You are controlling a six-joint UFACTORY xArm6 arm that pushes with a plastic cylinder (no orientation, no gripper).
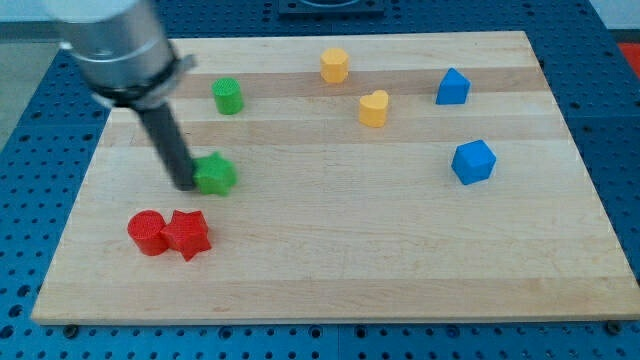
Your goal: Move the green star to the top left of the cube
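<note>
1. My tip (187,185) stood on the wooden board (330,290) in the left-centre of the frame, the dark rod slanting up from it toward the upper left, where the blurred grey body of the arm filled the corner.
2. The rod has no jaws to spread or press together; its end touched, or all but touched, the left edge of the green star (215,175) (the exact contact was hard to make out against the dark rod).
3. The green star lay just to the view's right of my tip, left of the board's centre and roughly halfway down the frame.
4. The blue cube (473,162) sat well apart from the star, far over on the right side of the board at about the same height in the frame.
5. A second blue block (452,87), its shape unclear, lay above the cube, near the upper right.
6. A green cylinder (228,96) stood above the star, toward the upper left.
7. Two yellow blocks lay in the upper middle: one (335,65) near the top edge, and a heart-like one (373,108) below and to its right.
8. A red cylinder (147,233) and a red star (187,234) touched each other in the lower left, below my tip.
</note>
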